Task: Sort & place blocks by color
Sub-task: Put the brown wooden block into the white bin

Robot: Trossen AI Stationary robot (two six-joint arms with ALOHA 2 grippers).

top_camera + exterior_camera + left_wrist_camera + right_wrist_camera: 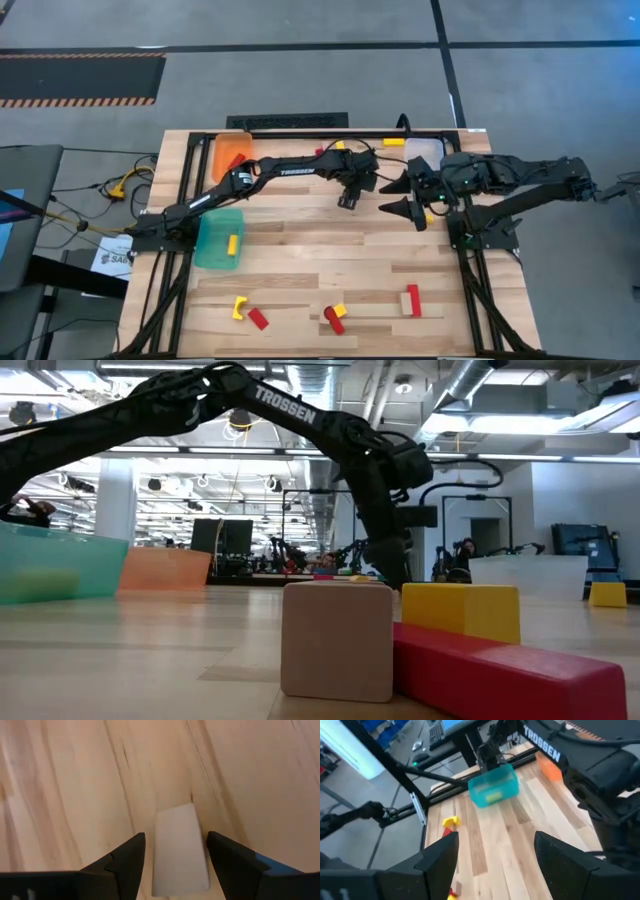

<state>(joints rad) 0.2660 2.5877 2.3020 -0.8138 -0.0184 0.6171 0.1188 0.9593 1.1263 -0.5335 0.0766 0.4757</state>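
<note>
In the left wrist view a pale wood block lies flat on the table between the fingers of my left gripper. The gripper is open and points steeply down, with one finger on each side of the block and a gap showing on one side. In the high view the gripper is over the table's middle, toward the far side, and hides the block. My right gripper hangs open and holds nothing, just to the right of it. Other red and yellow blocks lie near the front edge.
A teal bin with a yellow block stands at the left. An orange bin and a clear bin stand at the far edge. A pale cube, a yellow block and a red bar lie near the front.
</note>
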